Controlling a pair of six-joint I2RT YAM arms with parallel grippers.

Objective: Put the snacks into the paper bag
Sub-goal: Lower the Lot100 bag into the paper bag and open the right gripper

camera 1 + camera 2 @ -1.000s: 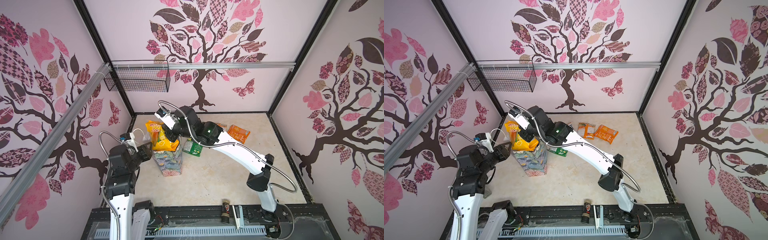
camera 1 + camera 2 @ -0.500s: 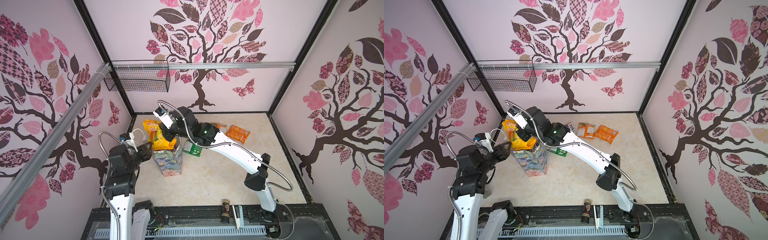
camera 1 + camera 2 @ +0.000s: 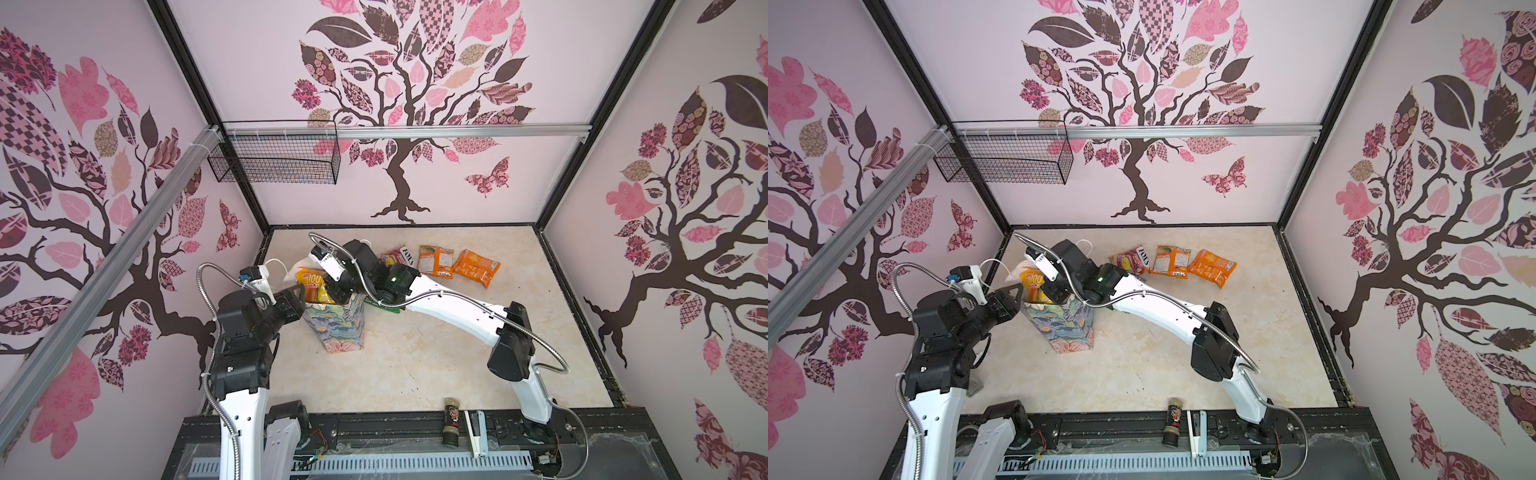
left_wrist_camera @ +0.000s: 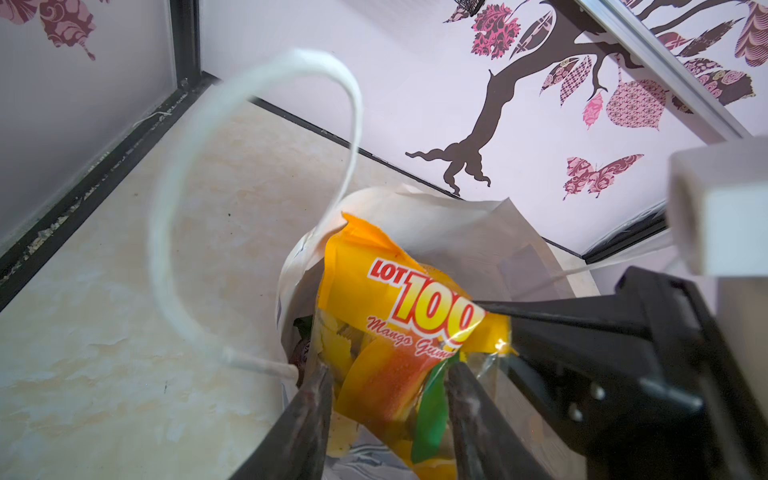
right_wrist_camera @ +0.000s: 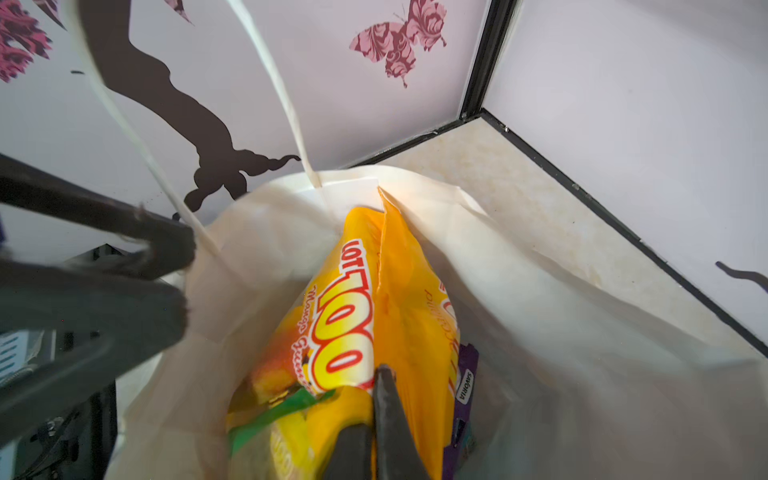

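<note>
The floral paper bag (image 3: 336,328) (image 3: 1067,328) stands upright at the floor's left. My right gripper (image 5: 376,399) (image 3: 332,293) is shut on a yellow "LOT 100" packet (image 5: 357,316) (image 4: 399,345) (image 3: 311,284), which is partly down inside the bag's mouth. A purple packet (image 5: 465,386) lies inside beside it. My left gripper (image 4: 388,370) (image 3: 293,297) sits at the bag's left rim by a white handle (image 4: 166,232), jaws apart. Loose snacks lie behind: a FOX'S packet (image 3: 399,257), two orange packets (image 3: 436,260) (image 3: 476,268), and a green packet (image 3: 384,306) under the right arm.
A black wire basket (image 3: 274,158) hangs on the back wall at the left. A small dark jar (image 3: 451,419) and a white stapler-like object (image 3: 476,428) rest on the front rail. The bag stands close to the left wall.
My right gripper has carried the yellow packet left and down into the bag's mouth. The left arm and the bag have stayed put.
</note>
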